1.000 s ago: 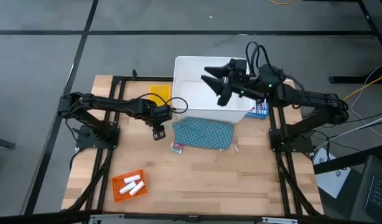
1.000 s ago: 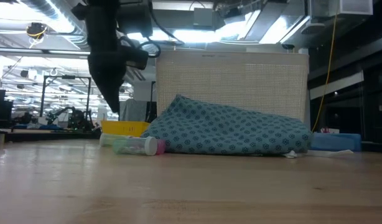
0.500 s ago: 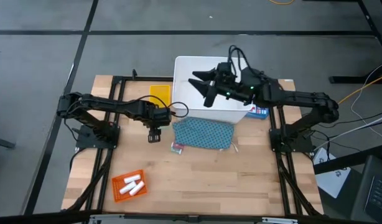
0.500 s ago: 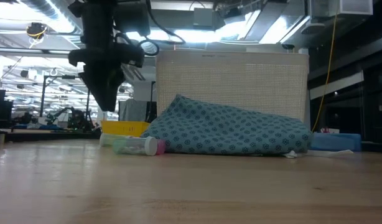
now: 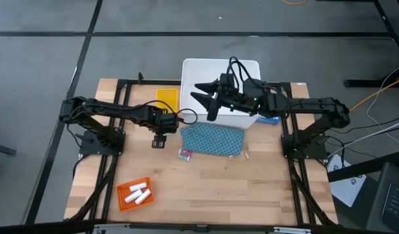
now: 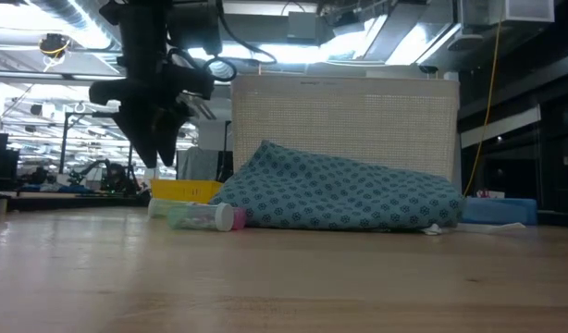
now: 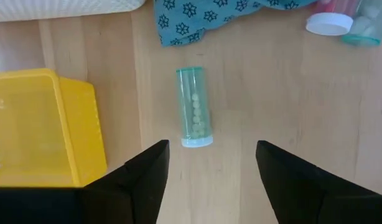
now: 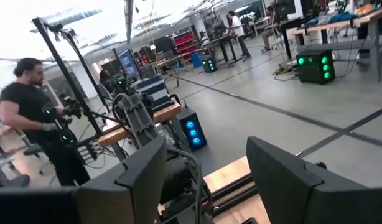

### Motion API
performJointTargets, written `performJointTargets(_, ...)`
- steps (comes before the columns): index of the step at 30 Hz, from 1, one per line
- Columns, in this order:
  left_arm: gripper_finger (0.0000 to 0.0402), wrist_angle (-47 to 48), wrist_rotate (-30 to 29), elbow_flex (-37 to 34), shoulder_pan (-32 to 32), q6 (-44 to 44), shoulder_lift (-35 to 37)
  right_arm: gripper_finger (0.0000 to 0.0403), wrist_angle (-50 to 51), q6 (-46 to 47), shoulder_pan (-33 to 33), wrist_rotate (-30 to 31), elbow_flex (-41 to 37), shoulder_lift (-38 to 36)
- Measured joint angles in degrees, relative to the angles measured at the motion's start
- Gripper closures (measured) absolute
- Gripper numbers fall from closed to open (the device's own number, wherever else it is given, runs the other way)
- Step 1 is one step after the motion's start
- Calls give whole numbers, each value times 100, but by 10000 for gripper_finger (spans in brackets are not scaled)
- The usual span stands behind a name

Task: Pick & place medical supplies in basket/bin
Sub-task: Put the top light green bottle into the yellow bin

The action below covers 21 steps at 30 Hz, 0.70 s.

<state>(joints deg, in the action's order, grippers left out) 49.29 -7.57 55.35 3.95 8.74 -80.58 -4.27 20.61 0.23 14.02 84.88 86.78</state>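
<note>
Left gripper (image 5: 158, 140) open above green vial (image 7: 194, 107), right gripper (image 5: 206, 99) open over bin (image 5: 190, 71)

Teal pouch (image 6: 344, 194) before white bin (image 6: 349, 120); tube (image 6: 203, 216) beside.

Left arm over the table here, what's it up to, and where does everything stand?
The left gripper hangs open and empty above a small green-tinted vial lying on the wood between the yellow tray and the teal patterned pouch. The right gripper, also open and empty, is raised over the white bin. Three white rolls sit in the orange tray at the table's near corner.
</note>
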Motion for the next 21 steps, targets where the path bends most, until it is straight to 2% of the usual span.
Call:
performJointTargets(4, 149, 74, 135, -2, 0, -115, 0, 179, 0, -311, 77, 36, 0, 0)
performJointTargets(11, 141, -18, -50, -2, 44, 31, 0, 179, 204, -760, 100, -15, 0, 0)
performJointTargets(21, 145, -208, 278, -7, 462, -36, -179, 179, 220, -1072, 85, -612, 0, 0)
